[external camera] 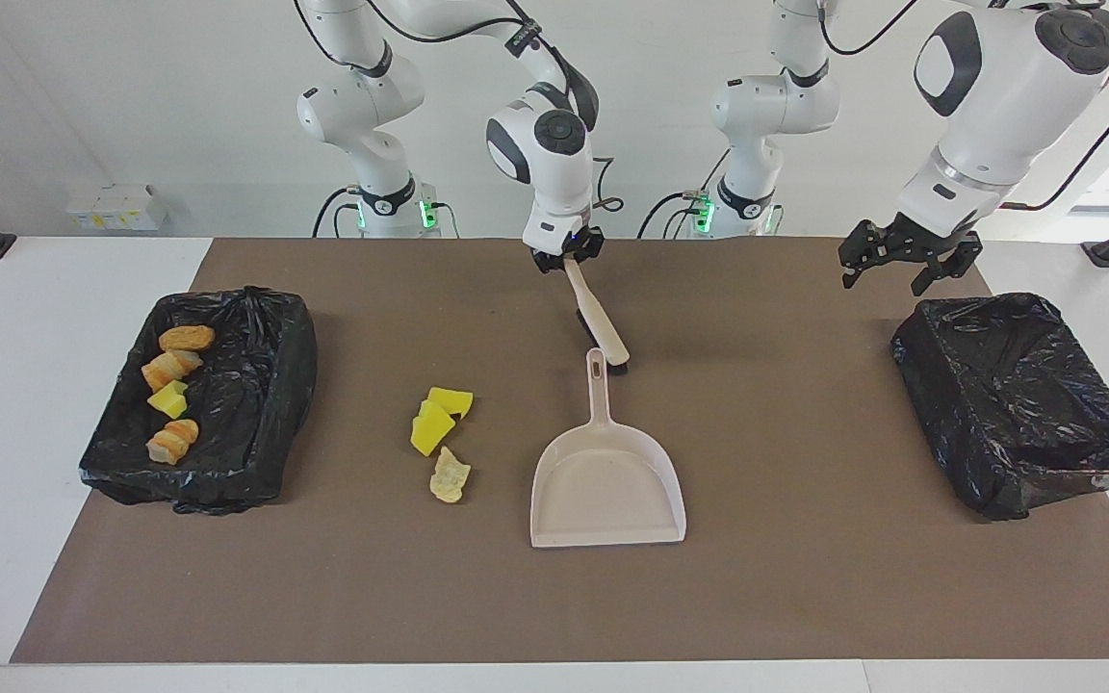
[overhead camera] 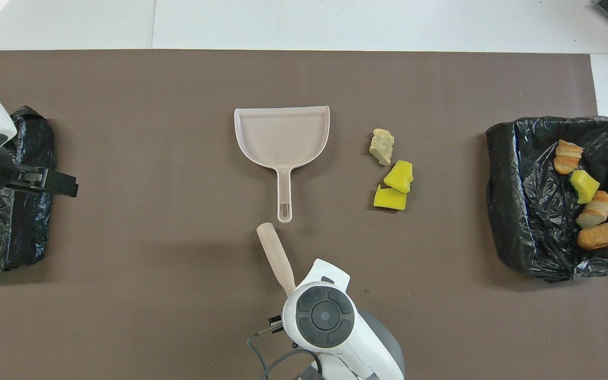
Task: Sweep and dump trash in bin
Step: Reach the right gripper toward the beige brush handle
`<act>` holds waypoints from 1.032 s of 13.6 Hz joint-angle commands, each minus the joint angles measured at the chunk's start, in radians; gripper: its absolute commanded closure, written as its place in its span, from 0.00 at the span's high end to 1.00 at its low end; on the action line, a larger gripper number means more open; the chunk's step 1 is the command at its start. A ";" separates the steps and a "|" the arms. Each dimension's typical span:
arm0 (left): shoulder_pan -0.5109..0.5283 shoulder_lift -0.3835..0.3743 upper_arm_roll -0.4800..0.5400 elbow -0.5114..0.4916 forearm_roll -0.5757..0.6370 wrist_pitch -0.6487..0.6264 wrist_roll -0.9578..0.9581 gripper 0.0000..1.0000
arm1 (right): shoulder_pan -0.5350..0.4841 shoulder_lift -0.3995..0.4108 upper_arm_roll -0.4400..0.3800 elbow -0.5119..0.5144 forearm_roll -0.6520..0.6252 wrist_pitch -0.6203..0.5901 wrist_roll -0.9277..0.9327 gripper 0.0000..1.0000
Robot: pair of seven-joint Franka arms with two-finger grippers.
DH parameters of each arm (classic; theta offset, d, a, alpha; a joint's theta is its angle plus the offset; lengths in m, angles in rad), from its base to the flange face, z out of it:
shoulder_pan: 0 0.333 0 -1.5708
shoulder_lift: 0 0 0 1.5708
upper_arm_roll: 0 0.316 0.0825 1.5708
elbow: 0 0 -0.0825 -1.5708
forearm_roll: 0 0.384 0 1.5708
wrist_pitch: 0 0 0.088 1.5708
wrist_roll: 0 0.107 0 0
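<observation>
The right pincer (external camera: 566, 260) is clamped on the handle end of a smooth beige plastic brush (external camera: 598, 320), which slants down until its black bristles rest on the matte brown mat (external camera: 786, 568) covering the tabletop, just beside the slotted handle tip of a beige dustpan (external camera: 606, 481). The dustpan is a shallow, flat-bottomed scoop with rounded shoulders. Toward the right arm's end of it lie 2 spongy yellow blocks (external camera: 436, 418), touching each other, and 1 pale, ragged chip (external camera: 449, 475). A bin lined with crinkled glossy black plastic (external camera: 256, 404) holds ridged golden-brown bread rolls (external camera: 185, 339) and another yellow sponge (external camera: 167, 398). The left pincer (external camera: 906, 252) hangs with fingers apart over the tabletop beside a second black-lined bin (external camera: 1017, 404).
</observation>
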 commanded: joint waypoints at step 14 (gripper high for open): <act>0.013 0.005 -0.009 0.010 0.013 0.004 0.011 1.00 | -0.053 0.003 0.006 -0.028 0.011 0.017 -0.284 0.59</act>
